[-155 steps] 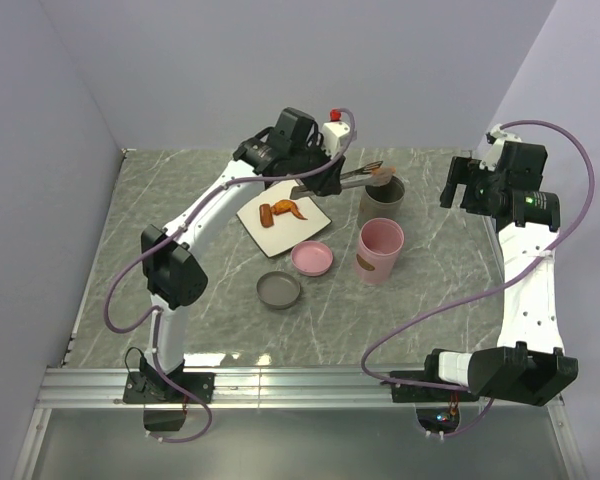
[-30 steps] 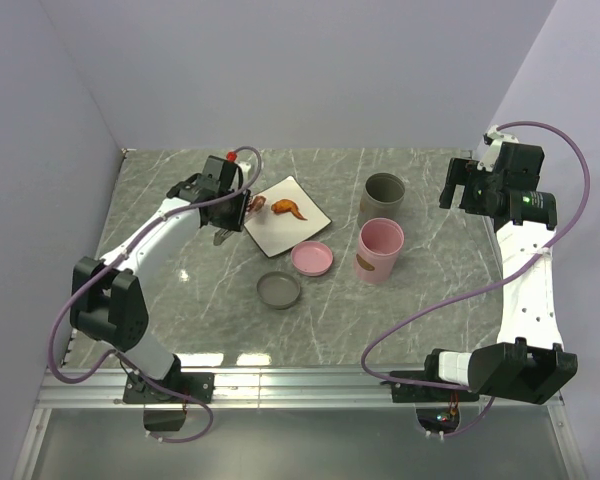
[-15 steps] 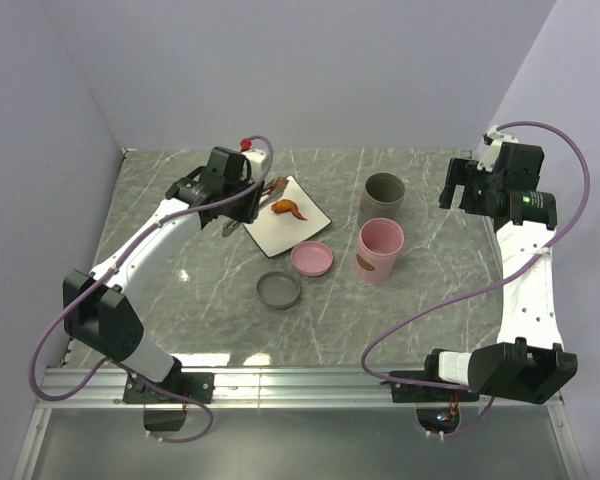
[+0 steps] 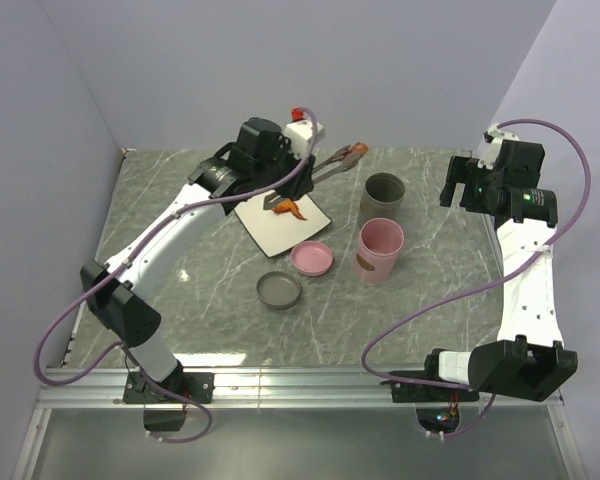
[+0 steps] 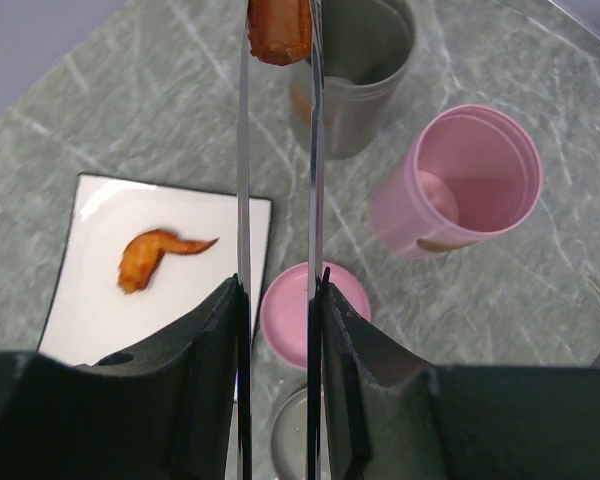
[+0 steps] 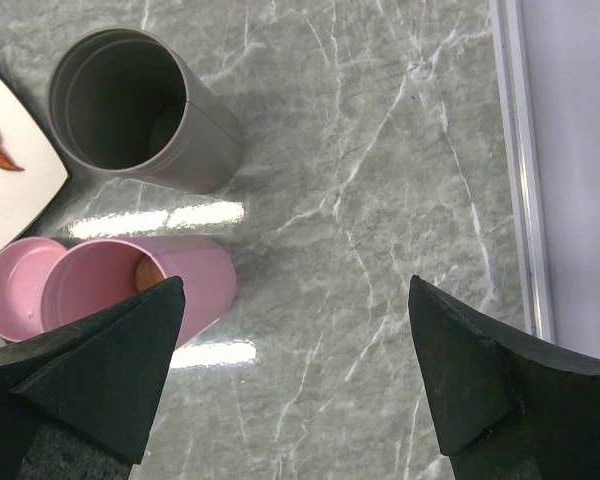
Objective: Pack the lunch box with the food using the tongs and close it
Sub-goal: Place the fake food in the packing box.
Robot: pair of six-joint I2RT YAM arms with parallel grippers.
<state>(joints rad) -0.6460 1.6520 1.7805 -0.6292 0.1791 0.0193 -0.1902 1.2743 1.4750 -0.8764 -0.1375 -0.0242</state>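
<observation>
1 white plate (image 4: 270, 233) (square) on grey marble table (image 4: 420, 180).

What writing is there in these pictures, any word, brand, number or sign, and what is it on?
No text can be read in any view.
The grey cylindrical cup, the pink cylindrical cup, the white square plate and the thin silvery metal tongs are all without readable writing.
The black and white right arm shows only a small green light, with no lettering visible.
</observation>
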